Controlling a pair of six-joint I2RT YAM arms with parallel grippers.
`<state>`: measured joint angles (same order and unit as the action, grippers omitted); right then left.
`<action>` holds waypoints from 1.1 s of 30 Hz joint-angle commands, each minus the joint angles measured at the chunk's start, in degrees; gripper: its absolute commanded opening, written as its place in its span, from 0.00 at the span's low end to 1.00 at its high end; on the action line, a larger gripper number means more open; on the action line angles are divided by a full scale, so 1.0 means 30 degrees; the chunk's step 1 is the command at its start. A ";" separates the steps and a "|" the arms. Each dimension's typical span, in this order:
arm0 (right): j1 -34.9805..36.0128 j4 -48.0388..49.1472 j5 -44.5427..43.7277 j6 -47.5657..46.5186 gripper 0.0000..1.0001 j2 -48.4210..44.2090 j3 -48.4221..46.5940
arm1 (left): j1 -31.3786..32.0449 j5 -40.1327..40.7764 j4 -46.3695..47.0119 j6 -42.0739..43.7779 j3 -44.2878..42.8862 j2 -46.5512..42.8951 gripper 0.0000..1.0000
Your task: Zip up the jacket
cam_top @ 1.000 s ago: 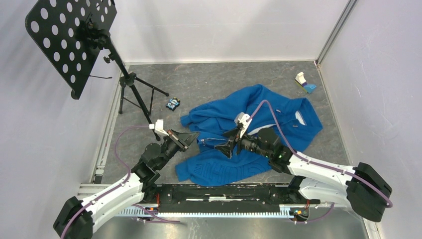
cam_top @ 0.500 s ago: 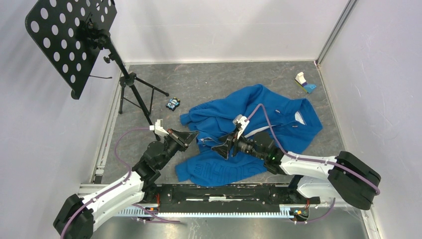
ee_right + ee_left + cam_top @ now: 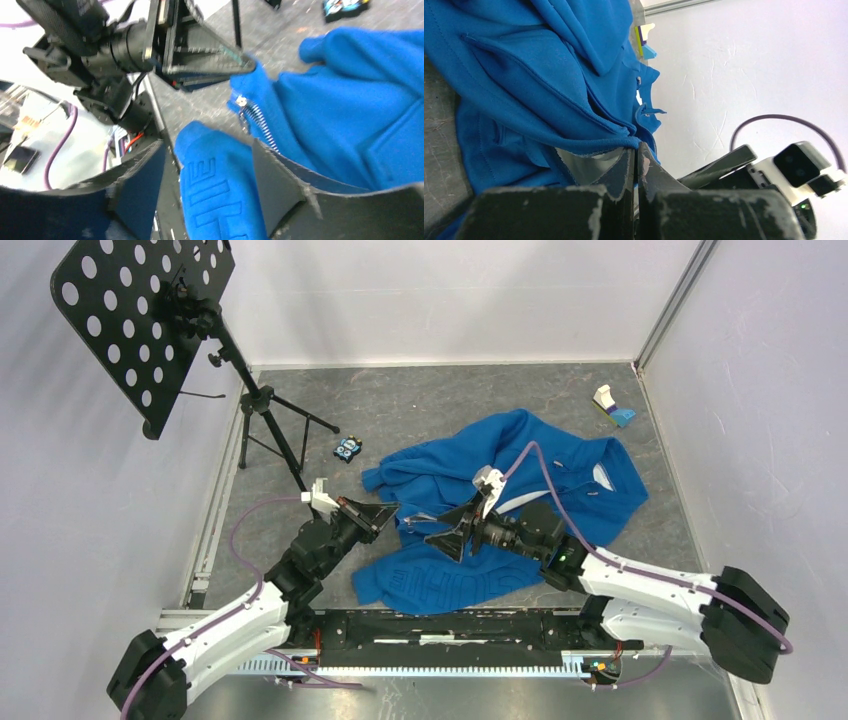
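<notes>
The bright blue jacket [image 3: 540, 480] lies crumpled on the grey table, front open. Its pale zipper [image 3: 256, 122] runs down one front edge, with the slider [image 3: 241, 101] near the bottom end. My left gripper [image 3: 392, 512] is shut on the jacket's bottom corner; its jaws meet on the blue hem [image 3: 636, 149]. My right gripper [image 3: 452, 536] is open just right of it, well above the table. The flap with embossed lettering [image 3: 220, 195] lies below its fingers [image 3: 285, 180], not gripped. The left gripper's tip [image 3: 245, 62] pinches the hem just above the slider.
A black perforated music stand [image 3: 140, 320] on a tripod [image 3: 270, 430] stands at the back left. A small blue and black object [image 3: 348, 449] lies near the tripod. A white and blue object [image 3: 610, 405] sits at the back right corner. Pale walls close in the table.
The right gripper shifted left over the jacket's lower flap, then eased slightly back right. The left gripper has stayed in place, shut on the hem.
</notes>
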<state>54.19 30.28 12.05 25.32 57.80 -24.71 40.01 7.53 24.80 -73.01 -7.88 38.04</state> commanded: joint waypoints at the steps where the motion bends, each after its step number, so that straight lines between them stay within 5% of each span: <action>1: 0.0587 0.3071 0.1723 0.2937 0.64 0.1913 0.0769 | 0.0023 0.0471 -0.1027 -0.1403 -0.1417 0.0288 0.02; 13: 0.0511 0.9456 -0.0619 0.6121 0.70 0.6715 0.0963 | 0.0016 0.0455 -0.2472 -0.1983 -0.2017 0.0019 0.02; 33: 0.0315 1.1233 0.0461 0.4607 0.60 0.9401 -0.0440 | 0.0015 0.0300 -0.2527 -0.2345 -0.1945 -0.0152 0.02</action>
<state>55.22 59.66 12.03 41.85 85.23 -22.81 40.01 7.51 15.94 -78.15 -11.66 37.76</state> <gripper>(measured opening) 0.628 0.043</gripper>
